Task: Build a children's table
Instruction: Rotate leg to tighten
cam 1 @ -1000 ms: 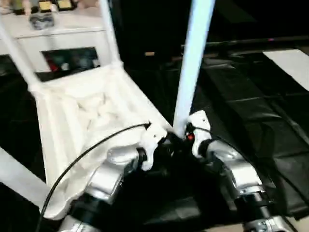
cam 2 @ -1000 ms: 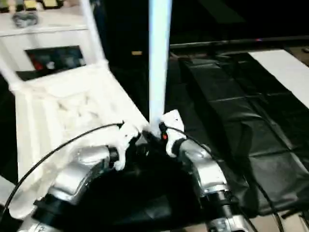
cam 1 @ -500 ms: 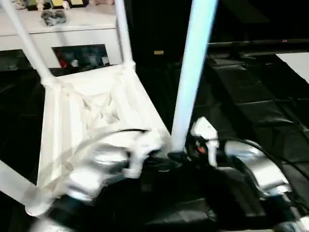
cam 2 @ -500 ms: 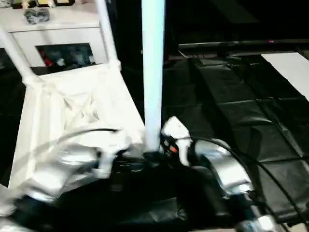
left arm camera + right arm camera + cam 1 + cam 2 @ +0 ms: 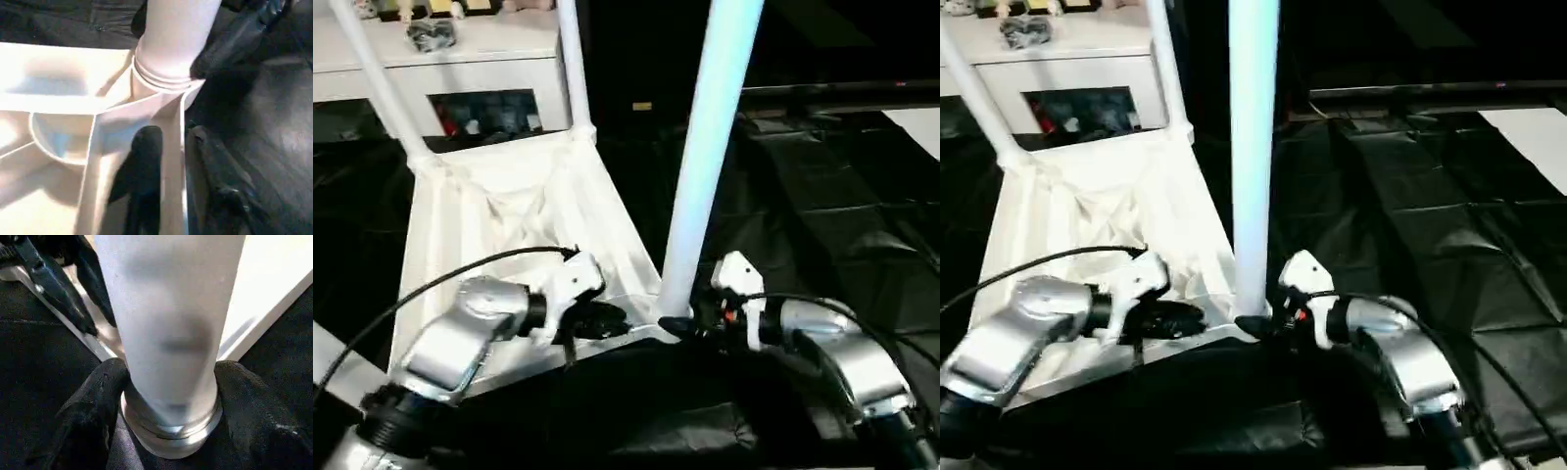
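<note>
Both grippers now sit lower-centre: left gripper [image 5: 166,161] pinching the tabletop [image 5: 509,211] rim, right gripper [image 5: 168,396] closed round the leg [image 5: 705,166], seating it.

So the tabletop [image 5: 1087,211] is lying upside down with the ribbed underside facing up, sitting on black sheeting [image 5: 1449,245]. One tall white leg [image 5: 1253,147] stands straight up out of the near corner socket, around 4 o'clock of the tabletop. Right hand [image 5: 1255,326] is clamped around the base of that leg, coming in from 3 o'clock. Left hand [image 5: 1180,318] grips the near edge of the tabletop just beside that corner. Two more legs [image 5: 1163,64] rise from the far corners at 12 o'clock. Behind them is a white cabinet [image 5: 1048,73] with glass doors.
</note>
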### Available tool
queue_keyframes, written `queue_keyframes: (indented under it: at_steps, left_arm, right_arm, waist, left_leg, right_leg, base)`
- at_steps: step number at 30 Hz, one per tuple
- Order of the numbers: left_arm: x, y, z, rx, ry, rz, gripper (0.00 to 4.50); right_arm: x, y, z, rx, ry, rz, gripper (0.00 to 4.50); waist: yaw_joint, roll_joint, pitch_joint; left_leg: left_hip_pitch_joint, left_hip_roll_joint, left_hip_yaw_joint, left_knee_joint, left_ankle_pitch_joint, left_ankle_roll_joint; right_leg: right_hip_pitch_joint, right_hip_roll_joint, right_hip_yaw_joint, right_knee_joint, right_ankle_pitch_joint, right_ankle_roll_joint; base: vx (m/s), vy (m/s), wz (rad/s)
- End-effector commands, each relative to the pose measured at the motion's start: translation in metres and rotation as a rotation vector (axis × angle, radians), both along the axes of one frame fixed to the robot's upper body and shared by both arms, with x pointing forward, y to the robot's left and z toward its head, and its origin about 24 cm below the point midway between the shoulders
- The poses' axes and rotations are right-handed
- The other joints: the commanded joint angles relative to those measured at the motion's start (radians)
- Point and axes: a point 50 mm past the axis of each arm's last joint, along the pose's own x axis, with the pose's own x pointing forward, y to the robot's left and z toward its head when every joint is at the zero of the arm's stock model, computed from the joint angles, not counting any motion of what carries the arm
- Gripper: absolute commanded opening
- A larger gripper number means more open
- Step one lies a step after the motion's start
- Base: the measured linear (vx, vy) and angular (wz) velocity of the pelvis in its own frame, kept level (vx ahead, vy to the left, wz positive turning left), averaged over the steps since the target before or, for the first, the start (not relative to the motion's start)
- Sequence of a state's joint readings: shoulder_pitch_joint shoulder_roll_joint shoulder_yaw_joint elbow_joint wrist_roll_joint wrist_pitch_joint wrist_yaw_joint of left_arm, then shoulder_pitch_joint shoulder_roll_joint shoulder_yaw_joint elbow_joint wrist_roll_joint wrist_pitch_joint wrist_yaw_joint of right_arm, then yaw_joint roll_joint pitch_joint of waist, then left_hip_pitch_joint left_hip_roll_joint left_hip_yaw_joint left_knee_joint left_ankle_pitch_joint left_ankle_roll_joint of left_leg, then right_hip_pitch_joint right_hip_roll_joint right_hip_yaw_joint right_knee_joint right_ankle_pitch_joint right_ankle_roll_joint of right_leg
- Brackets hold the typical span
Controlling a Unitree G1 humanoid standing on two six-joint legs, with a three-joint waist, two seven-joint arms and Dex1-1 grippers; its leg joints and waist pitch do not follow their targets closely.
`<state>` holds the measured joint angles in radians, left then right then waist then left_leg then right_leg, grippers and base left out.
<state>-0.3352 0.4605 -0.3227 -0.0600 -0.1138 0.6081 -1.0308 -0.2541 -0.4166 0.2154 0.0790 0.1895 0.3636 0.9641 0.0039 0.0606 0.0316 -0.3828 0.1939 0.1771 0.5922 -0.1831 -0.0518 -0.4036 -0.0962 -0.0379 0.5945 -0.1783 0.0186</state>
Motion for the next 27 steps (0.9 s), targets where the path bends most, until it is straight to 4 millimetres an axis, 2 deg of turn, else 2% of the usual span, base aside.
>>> queue_keyframes:
  at_steps: [1,3,4,5,6,7,11,13,17,18,19,23,27]
  left_arm:
    - [0.003,-0.001,0.000,0.026,-0.009,0.019,1.35]
    - [0.004,-0.002,-0.004,0.037,-0.033,0.023,1.58]
    - [0.004,-0.003,-0.004,0.037,-0.033,0.023,1.58]
    - [0.003,-0.003,-0.006,0.031,-0.028,0.021,1.65]
    - [0.002,-0.003,-0.009,0.031,-0.009,0.016,1.69]
    - [0.001,-0.003,-0.010,0.032,-0.001,0.019,1.69]
    - [0.004,0.003,-0.015,0.055,-0.003,0.051,1.69]
    - [0.004,0.006,-0.015,0.046,0.011,0.057,1.43]
    - [0.002,0.009,-0.016,0.025,0.035,0.053,1.32]
    - [0.001,0.010,-0.016,0.019,0.046,0.049,1.08]
    - [0.000,0.011,-0.017,0.017,0.055,0.045,0.97]
    - [-0.001,0.012,-0.019,0.026,0.065,0.039,0.88]
    - [-0.003,0.013,-0.025,0.070,0.082,0.005,0.49]
  right_arm:
    - [0.000,0.002,0.004,0.008,-0.011,0.006,3.15]
    - [0.002,0.002,0.003,0.004,-0.016,0.001,3.15]
    - [0.002,0.002,0.003,0.003,-0.016,0.001,3.15]
    - [0.002,0.003,0.003,0.002,-0.016,0.000,3.15]
    - [0.002,0.003,0.003,-0.002,-0.016,0.001,3.15]
    - [0.001,0.003,0.003,-0.004,-0.016,0.001,3.15]
    - [0.000,0.002,0.002,-0.026,-0.024,0.015,3.15]
    - [0.000,0.002,0.002,-0.026,-0.023,0.016,3.15]
    - [0.000,0.003,0.003,-0.026,-0.023,0.022,3.15]
    - [0.000,0.003,0.003,-0.025,-0.023,0.027,3.15]
    - [-0.001,0.004,0.003,-0.027,-0.024,0.036,3.15]
    - [0.000,0.005,0.003,-0.031,-0.030,0.045,3.15]
    - [0.007,0.007,0.008,-0.019,-0.051,0.048,3.15]
  waist:
    - [0.005,-0.013,-0.053]
    - [0.004,-0.007,-0.052]
    - [0.003,-0.009,-0.052]
    - [0.004,-0.001,-0.053]
    - [0.002,-0.006,-0.053]
    - [0.002,0.001,-0.054]
    - [0.002,0.001,-0.055]
    - [0.002,-0.001,-0.055]
    - [0.003,-0.002,-0.055]
    - [0.003,-0.001,-0.055]
    - [0.003,-0.005,-0.056]
    - [0.004,-0.004,-0.055]
    - [0.003,-0.003,-0.055]
  left_leg:
    - [0.013,0.021,-0.002,-0.071,-0.217,0.038]
    - [0.012,0.019,-0.003,-0.071,-0.227,0.036]
    - [0.013,0.019,-0.002,-0.071,-0.232,0.034]
    - [0.014,0.019,-0.003,-0.071,-0.235,0.031]
    - [0.014,0.019,-0.003,-0.071,-0.240,0.029]
    - [0.016,0.020,-0.004,-0.072,-0.244,0.024]
    - [0.015,0.019,-0.005,-0.071,-0.247,0.025]
    - [0.014,0.017,-0.004,-0.070,-0.241,0.028]
    - [0.014,0.019,-0.005,-0.070,-0.238,0.029]
    - [0.014,0.019,-0.005,-0.071,-0.239,0.030]
    - [0.014,0.019,-0.005,-0.070,-0.234,0.033]
    - [0.015,0.019,-0.005,-0.070,-0.232,0.035]
    - [0.016,0.019,-0.005,-0.070,-0.239,0.032]
  right_leg:
    - [0.047,-0.025,0.021,-0.062,-0.168,-0.246]
    - [0.047,-0.024,0.020,-0.064,-0.179,-0.241]
    - [0.046,-0.023,0.020,-0.066,-0.183,-0.238]
    - [0.046,-0.024,0.020,-0.065,-0.185,-0.236]
    - [0.046,-0.023,0.020,-0.067,-0.188,-0.234]
    - [0.046,-0.023,0.020,-0.066,-0.177,-0.236]
    - [0.048,-0.021,0.018,-0.064,-0.156,-0.244]
    - [0.048,-0.022,0.019,-0.063,-0.154,-0.243]
    - [0.048,-0.023,0.018,-0.062,-0.158,-0.249]
    - [0.049,-0.023,0.018,-0.062,-0.159,-0.249]
    - [0.049,-0.023,0.018,-0.061,-0.154,-0.250]
    - [0.048,-0.023,0.018,-0.061,-0.160,-0.250]
    - [0.048,-0.023,0.019,-0.061,-0.166,-0.246]
  base:
    - [0.000,0.000,0.00]
    - [0.000,0.000,0.00]
    - [0.000,0.000,0.00]
    - [0.000,0.000,0.00]
    - [0.000,0.000,0.00]
    - [0.000,0.000,0.00]
    - [0.000,0.000,0.00]
    - [0.000,0.000,0.00]
    - [0.000,0.000,0.00]
    - [0.000,0.000,0.00]
    - [0.000,0.000,0.00]
    - [0.000,0.000,0.00]
    - [0.000,0.000,0.00]
